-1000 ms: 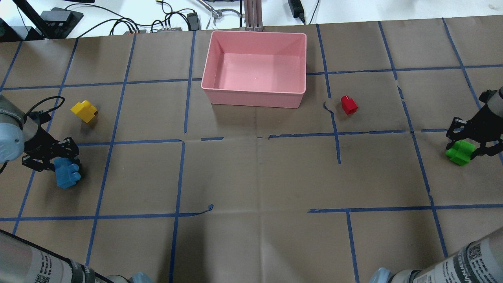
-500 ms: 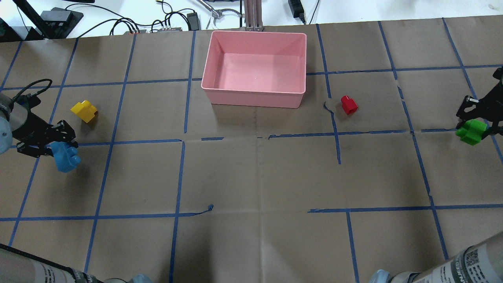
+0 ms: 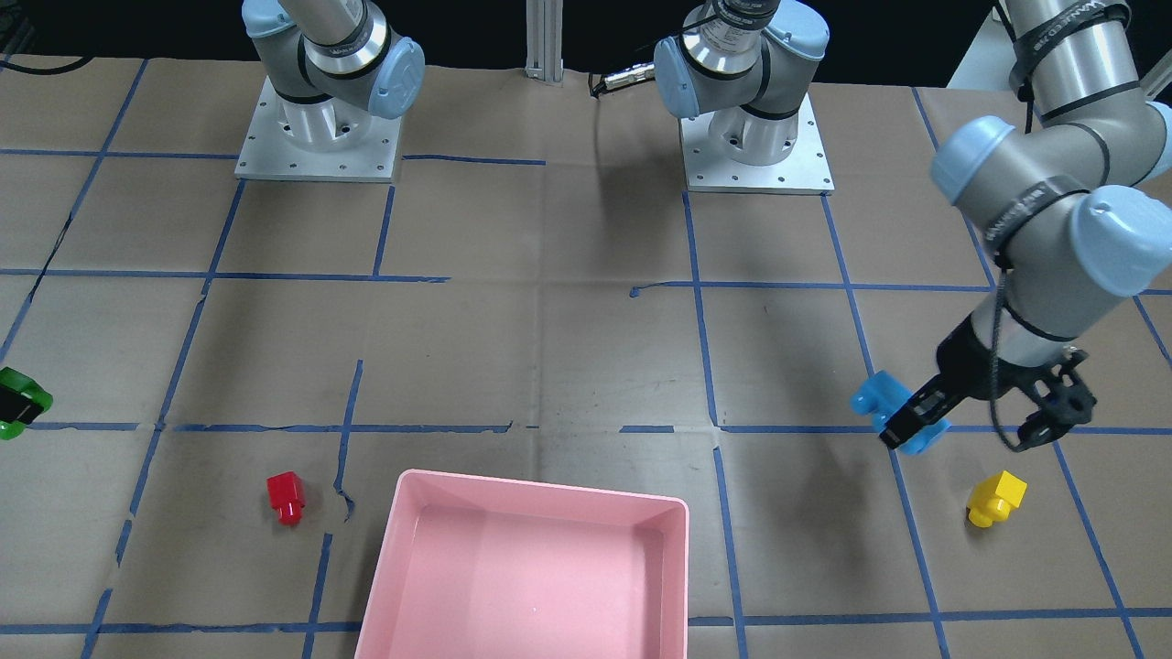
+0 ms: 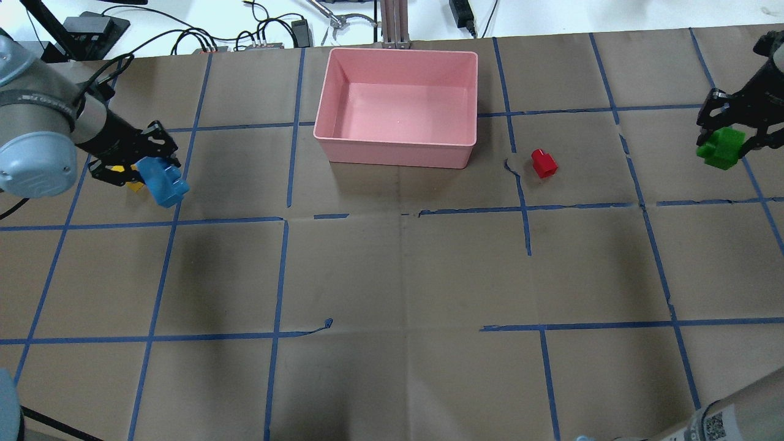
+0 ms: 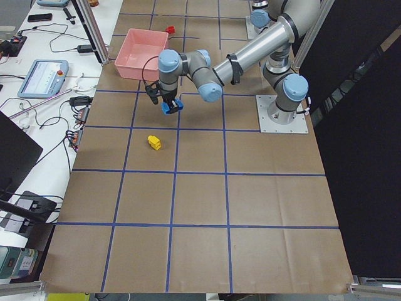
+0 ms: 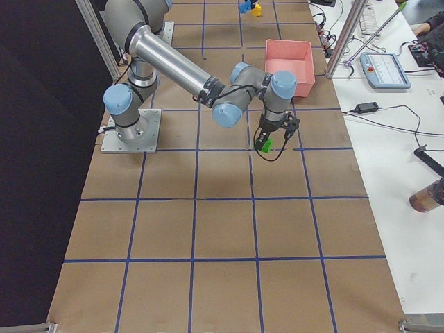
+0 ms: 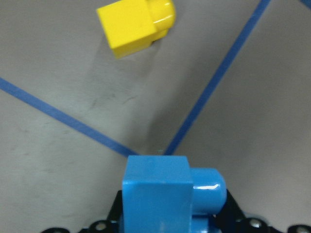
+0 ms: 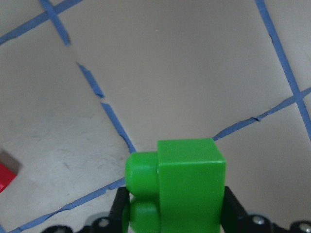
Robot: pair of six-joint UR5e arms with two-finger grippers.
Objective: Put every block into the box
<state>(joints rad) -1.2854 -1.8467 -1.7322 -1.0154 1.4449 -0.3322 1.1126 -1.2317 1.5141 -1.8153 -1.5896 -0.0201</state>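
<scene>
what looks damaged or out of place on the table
The blue tape grid is torn: one strip curls loose beside the red block, another end peels off nearer the robot.

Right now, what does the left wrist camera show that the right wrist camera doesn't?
Only the left wrist view: the blue block held in the left gripper, and the yellow block lying on the table beyond it.
Only the right wrist view: the green block held in the right gripper, and a sliver of the red block at the frame's left edge.
Both: brown paper crossed by blue tape, with the held block filling the bottom of the frame.
</scene>
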